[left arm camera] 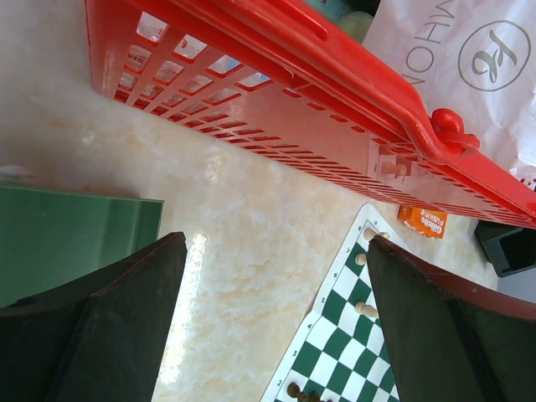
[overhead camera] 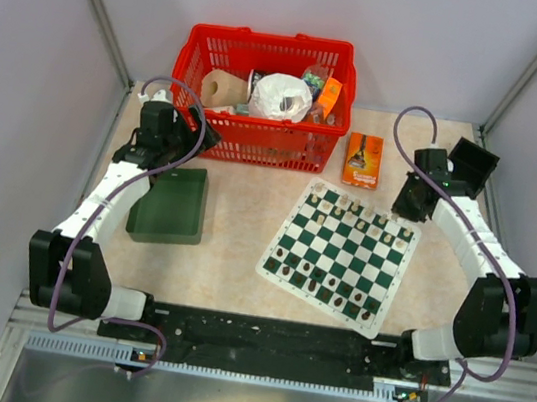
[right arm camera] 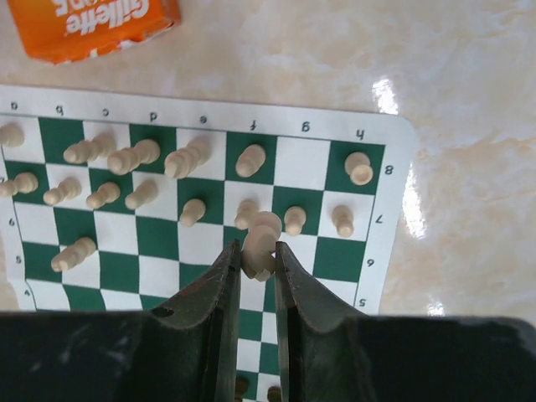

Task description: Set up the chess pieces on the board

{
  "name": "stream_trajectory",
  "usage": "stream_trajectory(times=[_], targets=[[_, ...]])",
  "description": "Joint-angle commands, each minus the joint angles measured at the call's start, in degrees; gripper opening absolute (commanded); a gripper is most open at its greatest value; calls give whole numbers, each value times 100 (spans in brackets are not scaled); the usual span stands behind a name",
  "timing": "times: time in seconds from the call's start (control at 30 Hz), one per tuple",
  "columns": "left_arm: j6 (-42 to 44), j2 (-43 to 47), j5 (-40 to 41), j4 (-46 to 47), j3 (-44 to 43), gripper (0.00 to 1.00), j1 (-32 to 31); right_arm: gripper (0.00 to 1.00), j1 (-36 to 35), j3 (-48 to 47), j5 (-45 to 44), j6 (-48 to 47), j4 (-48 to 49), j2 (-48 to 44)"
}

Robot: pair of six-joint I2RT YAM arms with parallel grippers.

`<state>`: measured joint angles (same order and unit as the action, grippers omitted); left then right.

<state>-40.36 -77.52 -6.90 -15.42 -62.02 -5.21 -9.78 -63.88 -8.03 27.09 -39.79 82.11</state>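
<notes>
**Right wrist view.** The right tool (right arm camera: 258,261) is closed to a narrow gap on one cream piece (right arm camera: 263,234). Both fingers pinch it above the board (right arm camera: 399,197), over the sixth-rank squares of files f and g. The bare square g8 (right arm camera: 303,161) lies between the piece on f8 (right arm camera: 249,159) and the piece on h8 (right arm camera: 360,167). From the held piece it lies toward the upper right of the frame. It is judged the likely target, so the coming move runs forward and slightly right. Whether the held piece hangs truly upright cannot be told.

**Top and left wrist views.** The right tool is at the board's upper right corner and is the nearer arm. The left tool (left arm camera: 276,251), jaws wide and empty, hangs beside the red basket (left arm camera: 276,92), well apart from the board.
</notes>
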Motion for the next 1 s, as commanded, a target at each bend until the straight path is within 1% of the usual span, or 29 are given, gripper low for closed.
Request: stream_trajectory(times=[0.0, 0.27, 0.4, 0.77, 0.97], targets=[[28, 61, -66, 294, 6, 94, 29, 18, 266, 77, -234, 42, 357, -213], [28, 114, -49, 294, 23, 94, 29, 18, 363, 332, -427, 182, 814, -63], [28, 114, -31, 285, 23, 94, 29, 17, 363, 358, -585, 200, 868, 33], [54, 272, 48, 320, 32, 94, 29, 17, 372, 411, -454, 218, 956, 148], [116, 131, 57, 259, -91, 94, 29, 17, 372, 543, -436, 297, 1052, 104]])
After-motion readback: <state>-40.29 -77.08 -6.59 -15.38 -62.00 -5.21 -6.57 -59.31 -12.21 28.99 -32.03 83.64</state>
